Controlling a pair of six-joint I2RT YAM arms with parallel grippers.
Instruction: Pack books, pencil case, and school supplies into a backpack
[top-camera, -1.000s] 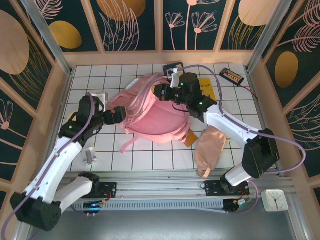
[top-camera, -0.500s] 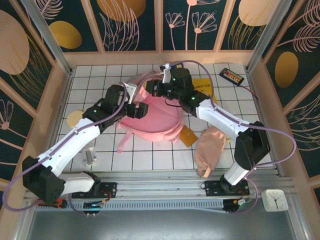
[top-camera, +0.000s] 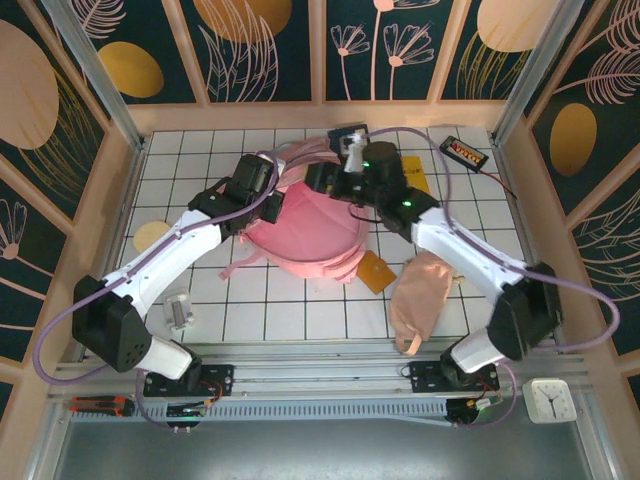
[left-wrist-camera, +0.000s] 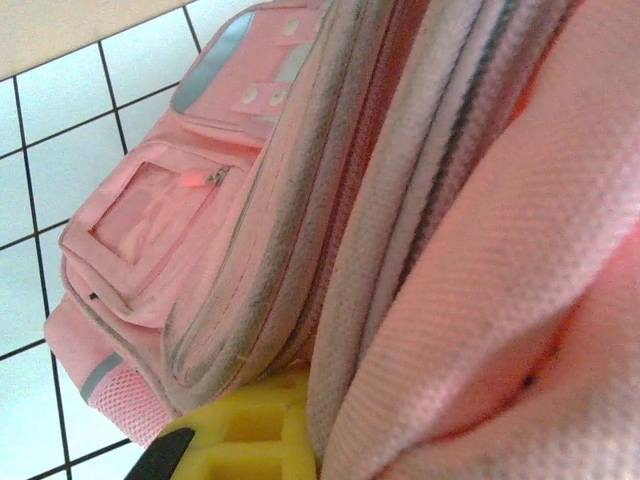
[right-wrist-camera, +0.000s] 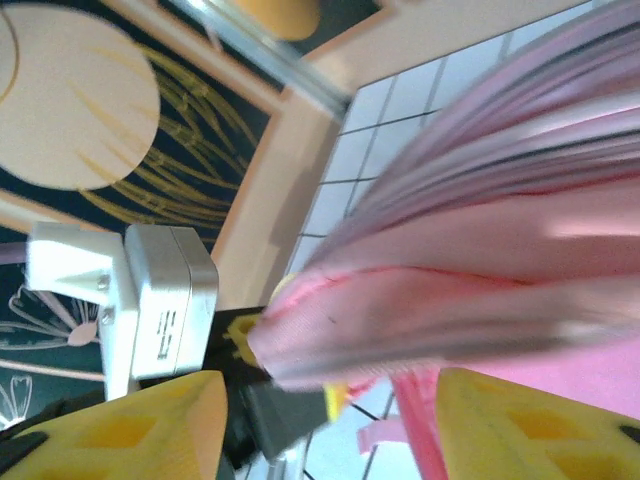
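The pink backpack (top-camera: 305, 228) lies in the middle of the tiles, its clear-fronted pocket (left-wrist-camera: 150, 215) turned toward the left wrist camera. My left gripper (top-camera: 270, 207) is shut on a fold of fabric at its upper left edge, and one yellow finger (left-wrist-camera: 235, 435) shows beside the pinched fold. My right gripper (top-camera: 318, 182) hovers at the top edge with its jaws open, and loose backpack fabric (right-wrist-camera: 450, 290) hangs just above its fingers (right-wrist-camera: 135, 425). The peach pencil case (top-camera: 420, 290) lies to the right. The orange pad (top-camera: 373, 271) sits by the backpack's lower right. The yellow book (top-camera: 417, 183) and the navy book (top-camera: 350, 131) lie at the back.
A black gadget (top-camera: 463, 152) lies at the back right and a pale yellow disc (top-camera: 150, 236) at the left. A small white object (top-camera: 179, 311) sits near the front left. Wooden walls (top-camera: 135, 170) ring the tiled floor. A small clock (top-camera: 550, 399) stands outside, front right.
My left arm moved a short way inward to the backpack's upper left edge and shut on its fabric. My right gripper, shut before, has opened and let the fabric go.
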